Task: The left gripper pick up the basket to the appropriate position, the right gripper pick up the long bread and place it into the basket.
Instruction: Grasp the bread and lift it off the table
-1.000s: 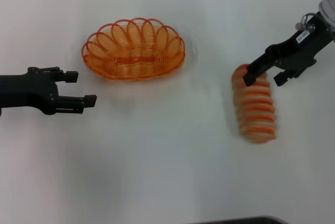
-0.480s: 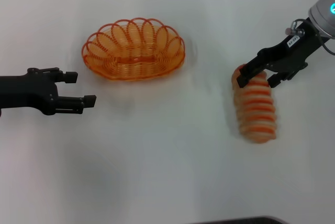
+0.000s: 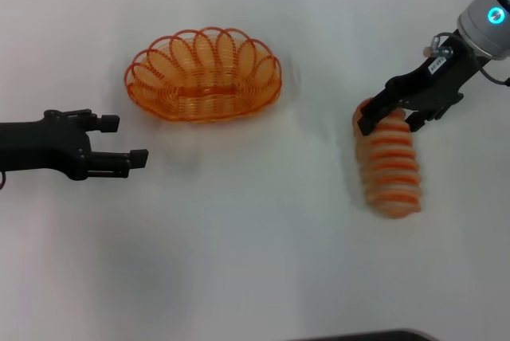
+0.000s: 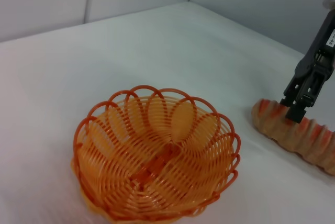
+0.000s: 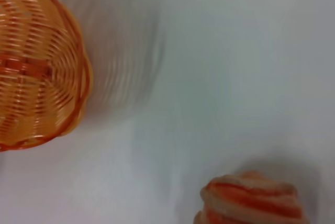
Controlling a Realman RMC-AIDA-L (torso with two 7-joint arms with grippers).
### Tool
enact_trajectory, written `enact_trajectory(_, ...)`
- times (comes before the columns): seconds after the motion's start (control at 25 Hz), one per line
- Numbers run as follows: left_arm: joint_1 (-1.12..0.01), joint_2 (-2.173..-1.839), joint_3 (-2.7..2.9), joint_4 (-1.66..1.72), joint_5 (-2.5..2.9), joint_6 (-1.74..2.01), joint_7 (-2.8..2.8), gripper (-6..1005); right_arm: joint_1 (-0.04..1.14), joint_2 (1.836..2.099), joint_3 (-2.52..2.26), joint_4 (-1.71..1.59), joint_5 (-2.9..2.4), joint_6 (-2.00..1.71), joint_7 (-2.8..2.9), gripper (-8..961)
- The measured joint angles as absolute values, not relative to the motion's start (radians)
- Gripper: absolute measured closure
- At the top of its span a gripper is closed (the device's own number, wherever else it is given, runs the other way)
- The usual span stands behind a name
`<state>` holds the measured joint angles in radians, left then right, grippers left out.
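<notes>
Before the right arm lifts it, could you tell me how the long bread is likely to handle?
The long bread looks ridged, so slipping seems unlikely. The right tool straddles one end, so the far end may droop or swing. Its rounded sides suggest it could roll if nudged.

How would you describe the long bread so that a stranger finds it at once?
On the white table, look to the robot's right side, away from the orange wire basket. The long bread lies there under the right gripper: a ridged tan loaf, the only thing with orange-red crosswise stripes.
</notes>
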<state>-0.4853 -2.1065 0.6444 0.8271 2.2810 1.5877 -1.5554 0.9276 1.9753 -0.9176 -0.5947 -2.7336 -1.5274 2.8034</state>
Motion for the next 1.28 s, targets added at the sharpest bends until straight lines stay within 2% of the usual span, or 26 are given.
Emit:
enact_trajectory(0.36,-0.485,-2.104,0.644,0.792,2.281,1.570,-1.542,112,0.934,1.977,-0.943,-0.602,-2.734,-1.508,2.815,62)
enact_trajectory(0.72,-0.490,-2.103,0.644,0.788,2.281,1.572,-1.541,112,0.942,1.977,-0.943,-0.603,-2.734,-1.506,2.815,398)
enact_trajectory(0.92,-0.491,-2.103,0.644,0.788,2.281,1.575,-1.540,112,0.942,1.977,-0.943,-0.602,-2.734,-1.506,2.815,456)
enact_trajectory(1.28,-0.492,-2.103,0.645,0.788,2.281,1.582,-1.542,112,0.943,1.980,-0.943,-0.604,-2.733,-1.509,2.804,499)
